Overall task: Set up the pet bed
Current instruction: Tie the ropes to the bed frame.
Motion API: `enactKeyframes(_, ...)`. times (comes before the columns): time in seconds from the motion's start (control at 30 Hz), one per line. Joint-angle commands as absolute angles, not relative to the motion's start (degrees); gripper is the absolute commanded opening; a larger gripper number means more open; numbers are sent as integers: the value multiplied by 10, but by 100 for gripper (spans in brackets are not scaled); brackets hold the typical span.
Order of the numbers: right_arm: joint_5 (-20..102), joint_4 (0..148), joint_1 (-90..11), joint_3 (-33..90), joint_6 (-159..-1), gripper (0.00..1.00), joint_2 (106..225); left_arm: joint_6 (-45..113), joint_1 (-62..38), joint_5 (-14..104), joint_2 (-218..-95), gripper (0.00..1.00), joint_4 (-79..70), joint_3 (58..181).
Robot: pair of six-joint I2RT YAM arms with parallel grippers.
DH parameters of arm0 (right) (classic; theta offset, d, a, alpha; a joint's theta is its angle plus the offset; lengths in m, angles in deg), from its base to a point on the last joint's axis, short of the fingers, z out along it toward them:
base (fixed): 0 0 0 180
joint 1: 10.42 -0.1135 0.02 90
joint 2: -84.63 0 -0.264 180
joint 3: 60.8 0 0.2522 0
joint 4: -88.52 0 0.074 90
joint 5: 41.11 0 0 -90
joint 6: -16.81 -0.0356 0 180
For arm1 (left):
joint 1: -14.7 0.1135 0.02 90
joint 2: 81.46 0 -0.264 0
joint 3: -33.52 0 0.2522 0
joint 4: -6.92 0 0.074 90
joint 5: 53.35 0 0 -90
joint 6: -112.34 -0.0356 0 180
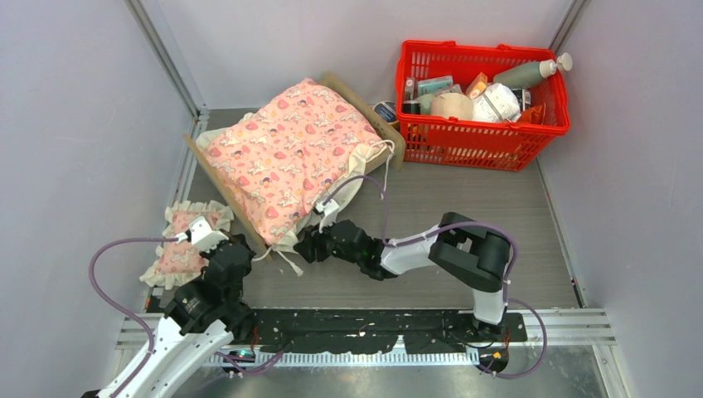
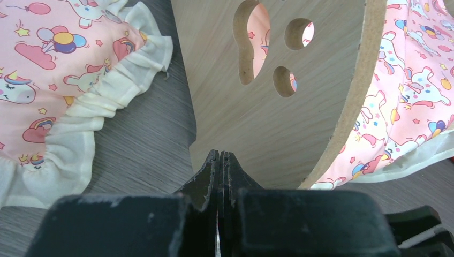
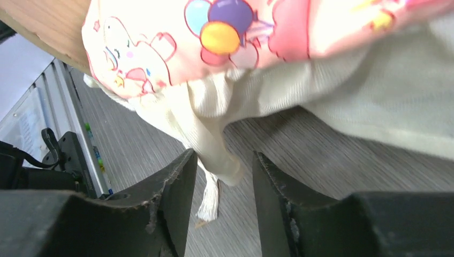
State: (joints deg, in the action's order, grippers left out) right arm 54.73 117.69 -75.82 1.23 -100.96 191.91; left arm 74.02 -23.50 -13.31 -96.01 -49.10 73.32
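**Top external view: bed lies slantwise, blanket over it, one pincer clenched and one released**

Top external view puts the pet bed (image 1: 224,193) in the upper left-centre of the frame, lying diagonally on the grey counter (image 1: 464,207). One wooden end board faces the lower left and the other the upper right. A pink patterned blanket (image 1: 290,153) with a cream frill covers its whole top and hangs over the near side.

In the left wrist view the end board with the paw-print cutout (image 2: 257,123) fills the middle. The blanket shows through the holes and past the board's right edge. The left pincer (image 2: 220,176) is clenched with a thin white cord between its fingers, its tips just short of the board's lower edge. A small pink frilled pillow (image 2: 48,69) lies on the counter at the left of that frame, beside the board.

The right pincer (image 3: 222,160) is released, jaws apart, at the lower edge of the blanket. A cream strip of the frill with a tasselled end hangs down between the fingers.

A red basket (image 1: 464,145) full of bottles and packets stands in the upper right, just beside the bed's far end.
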Motion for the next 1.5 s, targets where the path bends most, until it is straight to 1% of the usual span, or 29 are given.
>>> enactKeyframes(0.0,477,1163,-747,64,-959,42,1936,742,-235,-132,-959,0,-458,732)
enactKeyframes(0.03,475,1148,-746,68,-952,25,1932,745,-234,-137,-959,0,-462,733)
enactKeyframes(0.07,477,1139,-739,71,-949,15,1926,744,-234,-143,-960,0,-463,732)
enactKeyframes(0.1,485,1115,-734,69,-944,8,1906,744,-234,-151,-961,0,-467,731)
enactKeyframes(0.17,514,1075,-707,57,-936,5,1865,740,-235,-170,-966,0,-477,730)
enactKeyframes(0.27,501,1026,-685,52,-934,5,1800,738,-234,-190,-976,0,-491,730)
enactKeyframes(0.33,449,1019,-681,54,-938,5,1785,735,-234,-196,-976,0,-490,728)
enactKeyframes(0.47,427,997,-681,77,-964,5,1807,729,-235,-191,-970,0,-475,719)
enactKeyframes(0.5,430,1000,-680,72,-981,8,1812,734,-235,-186,-968,0,-474,718)
enactKeyframes(0.53,433,1014,-680,66,-1002,17,1821,736,-235,-180,-966,0,-473,717)
enactKeyframes(0.6,441,1063,-685,29,-1028,26,1825,736,-234,-166,-962,0,-467,716)
enactKeyframes(0.63,451,1082,-696,0,-1031,27,1824,736,-235,-162,-962,0,-467,718)
enactKeyframes(0.67,489,1109,-712,-13,-1029,29,1818,738,-235,-158,-963,0,-470,719)
enactKeyframes(0.77,577,1166,-757,-59,-997,39,1816,742,-234,-149,-962,0,-474,724)
enactKeyframes(0.87,650,1212,-803,-78,-937,41,1839,740,-234,-147,-953,0,-470,728)
enactKeyframes(1.0,651,1375,-828,-102,-859,44,1910,736,-234,-152,-946,0,-470,734)
enactKeyframes(1.03,650,1419,-829,-101,-845,48,1942,736,-234,-152,-945,0,-472,734)
enactKeyframes(1.1,655,1459,-831,-89,-815,52,1987,736,-234,-150,-942,0,-473,734)
enactKeyframes(1.17,658,1474,-830,-65,-779,57,2024,735,-234,-149,-937,0,-475,735)
enactKeyframes(1.27,679,1469,-830,-22,-758,62,2056,728,-234,-150,-933,0,-478,742)
enactKeyframes(1.47,707,1442,-829,63,-708,68,2128,720,-234,-147,-927,0,-474,746)
